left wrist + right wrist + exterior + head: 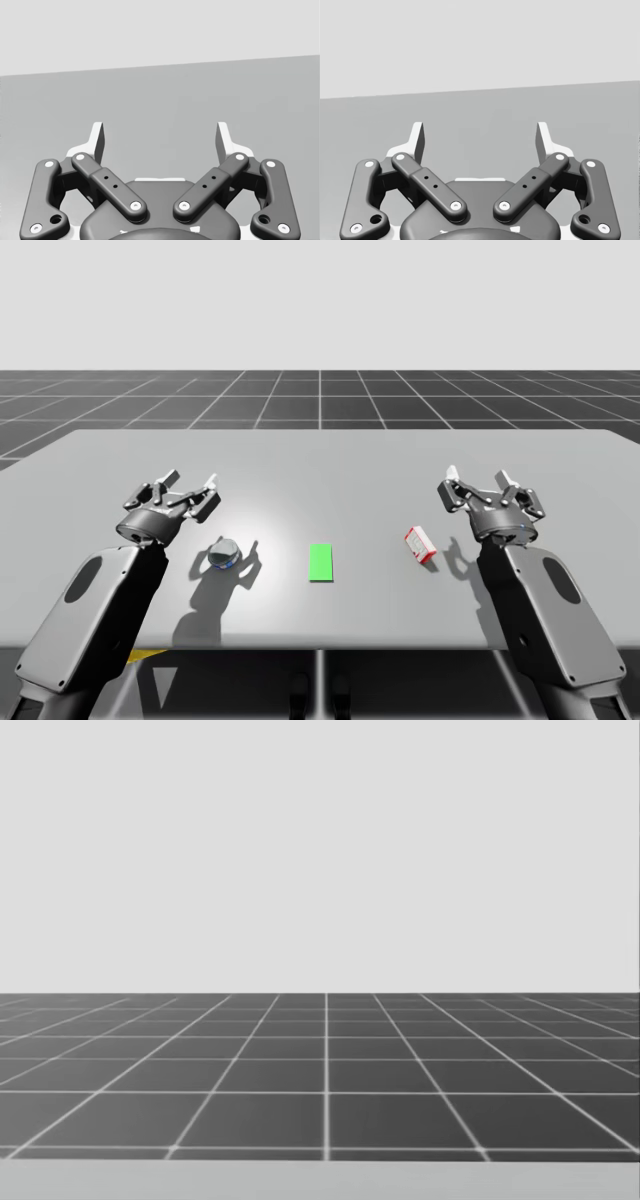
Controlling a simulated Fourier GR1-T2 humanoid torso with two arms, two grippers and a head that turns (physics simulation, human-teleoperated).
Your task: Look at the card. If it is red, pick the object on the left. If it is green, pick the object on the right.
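A green card (321, 562) lies flat at the middle of the grey table (330, 455). Left of it rests a small round silvery object with a blue spot (224, 555). Right of the card lies a small red and white box (421, 545). My left gripper (187, 487) hovers open just behind and left of the round object. My right gripper (477, 483) hovers open behind and right of the box. In the left wrist view the gripper (160, 140) stands open over bare table, and in the right wrist view the gripper (480, 140) is open the same way.
The table's front edge (320, 647) runs close in front of the three things. A dark tiled floor (326, 1070) stretches beyond the table. Wide bare tabletop lies behind both grippers.
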